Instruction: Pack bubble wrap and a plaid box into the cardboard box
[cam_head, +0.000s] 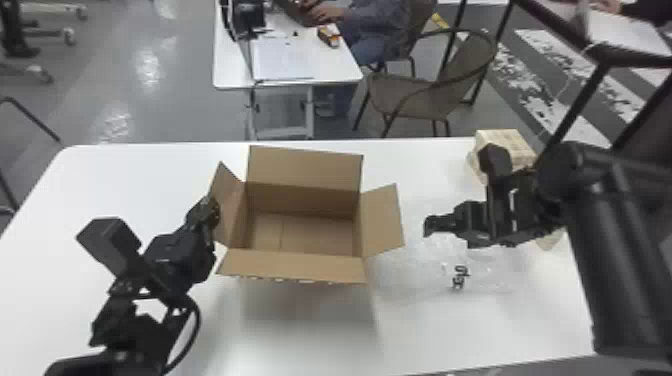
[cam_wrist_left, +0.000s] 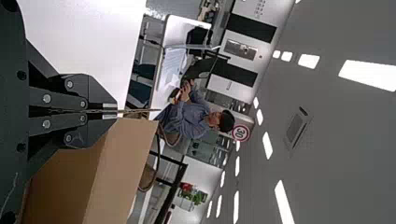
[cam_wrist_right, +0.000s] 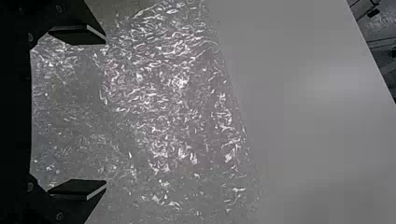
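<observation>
The open cardboard box (cam_head: 300, 232) stands mid-table, empty, its flaps spread. At its left flap is my left gripper (cam_head: 214, 206); in the left wrist view the same gripper (cam_wrist_left: 116, 111) is shut, pinching the thin flap (cam_wrist_left: 140, 111) seen edge-on. Clear bubble wrap (cam_head: 410, 272) lies flat on the table to the right of the box. My right gripper (cam_head: 431, 226) is over the wrap; in the right wrist view this gripper (cam_wrist_right: 105, 112) is open, fingers wide apart above the bubble wrap (cam_wrist_right: 163, 93). The pale yellow plaid box (cam_head: 510, 142) sits at the back right, partly hidden by the right arm.
The white table (cam_head: 125, 180) extends around the box, with its far edge just behind the back flap. Beyond it are another desk (cam_head: 325, 70) and a brown chair (cam_head: 410, 95). A dark metal frame rises at the right.
</observation>
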